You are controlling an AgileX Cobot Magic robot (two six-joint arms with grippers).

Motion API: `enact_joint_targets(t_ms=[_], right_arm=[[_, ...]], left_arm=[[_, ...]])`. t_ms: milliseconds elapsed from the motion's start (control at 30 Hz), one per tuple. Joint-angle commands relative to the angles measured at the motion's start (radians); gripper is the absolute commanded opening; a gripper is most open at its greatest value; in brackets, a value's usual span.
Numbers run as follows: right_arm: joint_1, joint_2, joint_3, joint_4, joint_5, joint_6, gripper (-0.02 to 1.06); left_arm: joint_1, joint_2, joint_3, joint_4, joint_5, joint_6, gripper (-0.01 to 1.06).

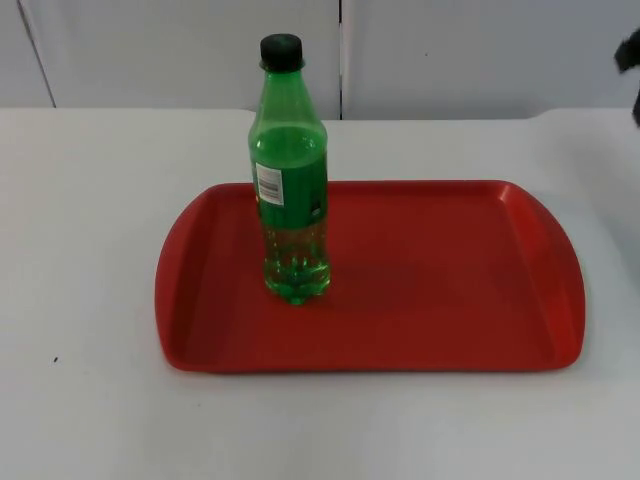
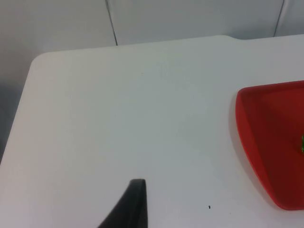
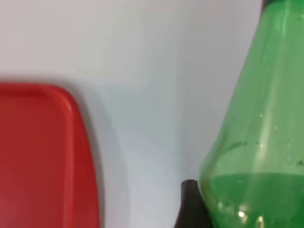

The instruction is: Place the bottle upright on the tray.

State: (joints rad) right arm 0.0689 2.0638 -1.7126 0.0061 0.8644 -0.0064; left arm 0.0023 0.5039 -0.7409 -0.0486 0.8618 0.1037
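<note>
The green bottle is seen standing upright on the red tray, on the half nearer the left gripper, its black cap on and its label turned sideways. In the right wrist view a second green bottle's body is seen directly beside the right gripper, though whether its fingers are clenched or released cannot be told. The left gripper is held over the bare white table, apart from the tray's end, and the state of its fingers cannot be told either.
</note>
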Motion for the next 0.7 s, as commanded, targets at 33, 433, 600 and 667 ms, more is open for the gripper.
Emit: enact_joint_targets(t_ms=[33, 433, 600, 667], right_arm=[[0.002, -0.117, -0.001, 0.017, -0.022, -0.047, 0.00], [0.054, -0.424, 0.108, 0.138, -0.284, -0.234, 0.00], [0.109, -0.538, 0.310, 0.138, -0.532, -0.267, 0.00], [0.141, -0.584, 0.441, 0.157, -0.709, -0.279, 0.00]], left_arm=[[0.000, -0.005, 0.003, 0.007, -0.008, -0.009, 1.05], [0.000, -0.005, 0.003, 0.007, -0.008, -0.009, 1.05], [0.000, -0.005, 0.003, 0.007, -0.008, -0.009, 1.05], [0.000, -0.005, 0.003, 0.007, -0.008, -0.009, 1.05]])
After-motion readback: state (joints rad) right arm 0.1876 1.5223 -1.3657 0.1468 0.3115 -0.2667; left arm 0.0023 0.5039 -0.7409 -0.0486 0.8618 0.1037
